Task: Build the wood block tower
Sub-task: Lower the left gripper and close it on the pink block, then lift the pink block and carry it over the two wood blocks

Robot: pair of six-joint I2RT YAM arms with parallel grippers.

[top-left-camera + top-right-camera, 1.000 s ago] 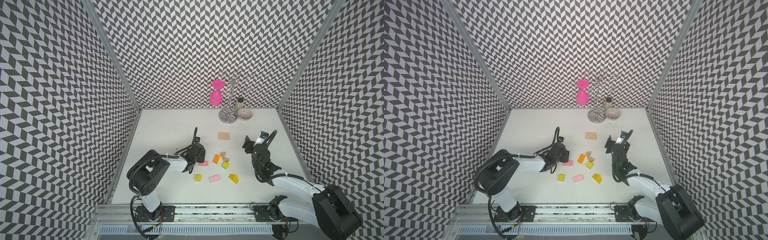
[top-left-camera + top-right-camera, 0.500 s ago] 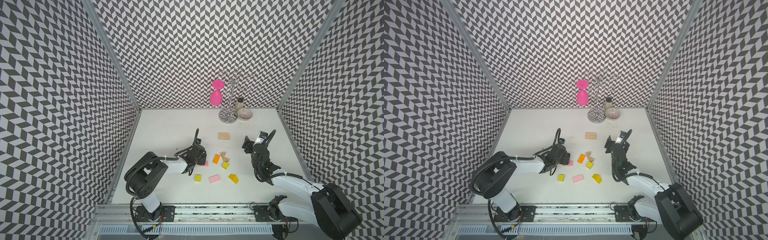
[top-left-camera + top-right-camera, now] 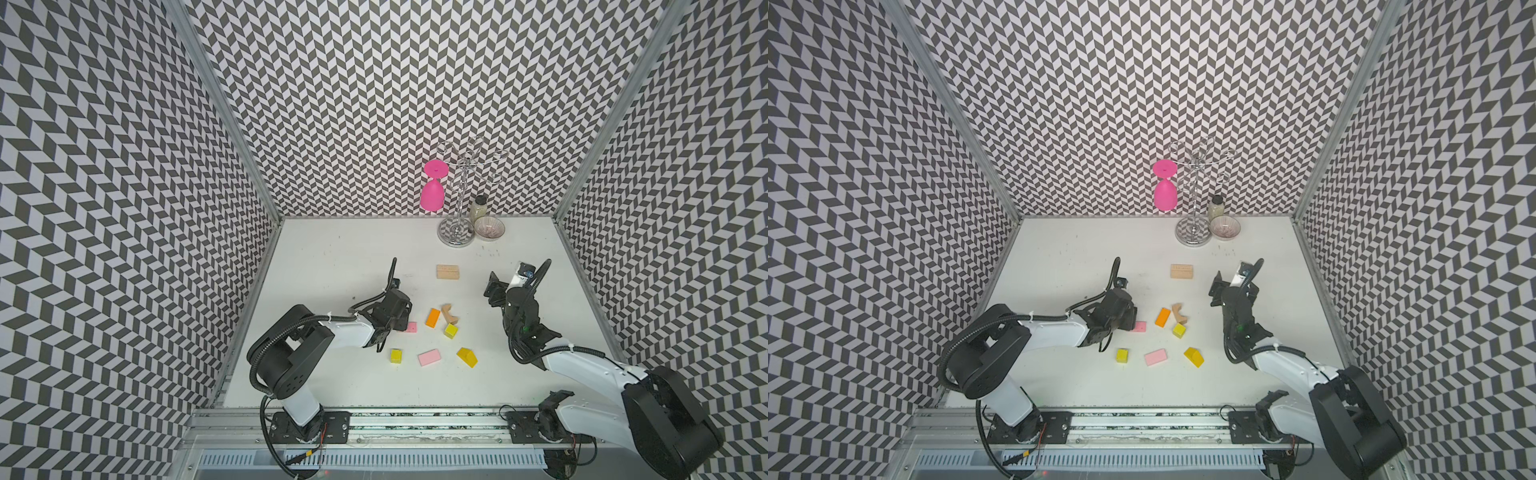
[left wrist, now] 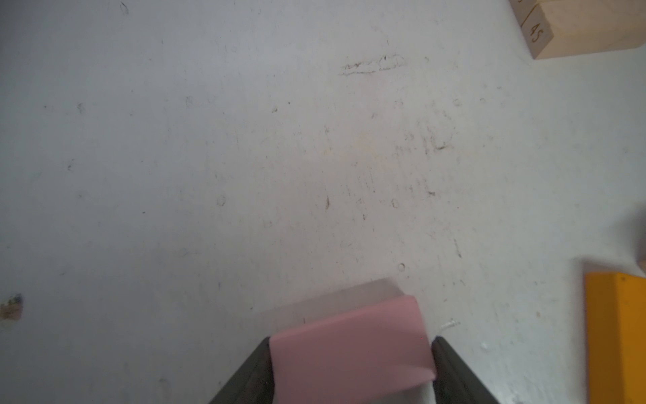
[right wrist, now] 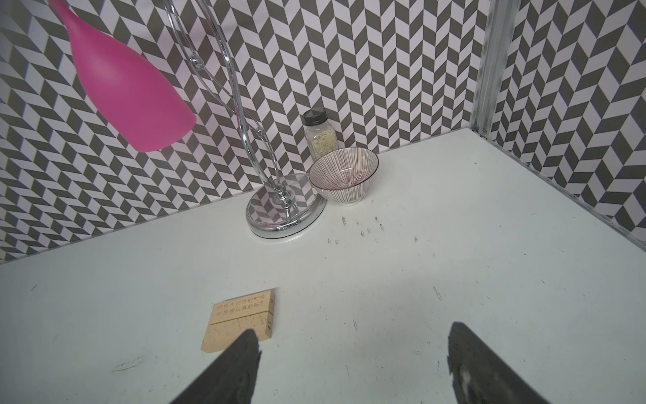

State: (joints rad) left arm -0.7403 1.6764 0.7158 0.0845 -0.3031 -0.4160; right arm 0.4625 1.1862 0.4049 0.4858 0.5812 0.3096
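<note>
The wood blocks lie scattered on the white table (image 3: 332, 266), and the orange bar (image 3: 432, 318) in their midst serves as the marker. Just beside it on the right arm's side sits the tan notched arch (image 3: 449, 313), with a yellow cube (image 3: 451, 331) near it, a little toward the front rail. Farther frontward from the orange bar lie the second pink bar (image 3: 429, 357) and, toward the right arm, the yellow roof piece (image 3: 467, 357). The other yellow cube (image 3: 396, 355) lies frontward and toward the left arm. Well beyond the orange bar, toward the back wall, two tan bars (image 3: 448, 272) lie flat, side by side and touching. On the left arm's side of the orange bar, near it but apart, is the pink bar (image 4: 351, 349). The left gripper (image 3: 400, 322) is low over it, and in the left wrist view its dark fingers (image 4: 258, 367) press against both short ends. It looks gripped, though whether it is clear of the table I cannot tell. The right gripper (image 5: 353, 363) hangs well to the right of the orange bar, jaws spread wide with only bare table between them. Far behind the orange bar, at the back wall, stand the chrome wire stand (image 3: 456, 239), the magenta goblet (image 3: 431, 195), a striped bowl (image 3: 489, 228) and a spice jar (image 3: 479, 206).
</note>
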